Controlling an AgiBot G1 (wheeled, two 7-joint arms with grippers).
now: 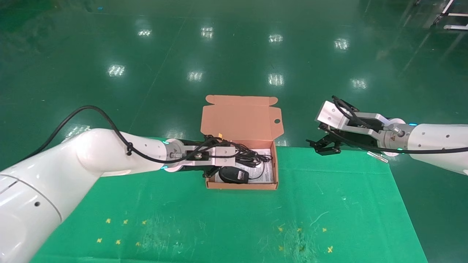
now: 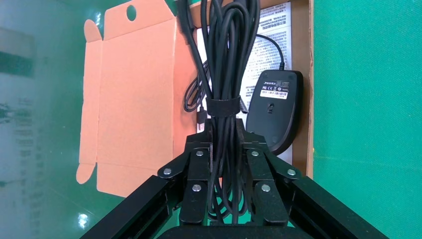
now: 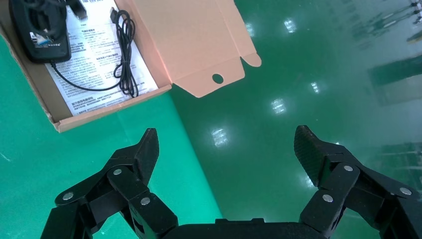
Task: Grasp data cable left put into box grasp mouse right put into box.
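The salmon-orange box [image 1: 241, 185] stands open near the table's far edge, its holed lid [image 1: 241, 118] folded back. The black mouse [image 1: 234, 175] lies inside it, label side up [image 2: 275, 107], with its thin cord [image 3: 124, 55] coiled on a printed leaflet [image 3: 99, 74]. My left gripper [image 1: 214, 168] hangs over the box's left part. It is shut [image 2: 225, 134] on the data cable [image 2: 229, 59], a strapped bundle of thick black loops that reaches across the box [image 1: 252, 157]. My right gripper [image 1: 325, 144] hovers open and empty [image 3: 226, 142] to the right of the box, above the table's far edge.
A green cloth [image 1: 256, 219] with small yellow cross marks covers the table. Beyond its far edge is shiny green floor [image 1: 234, 54]. A small clear object [image 1: 378, 157] lies at the table's far right corner, under the right arm.
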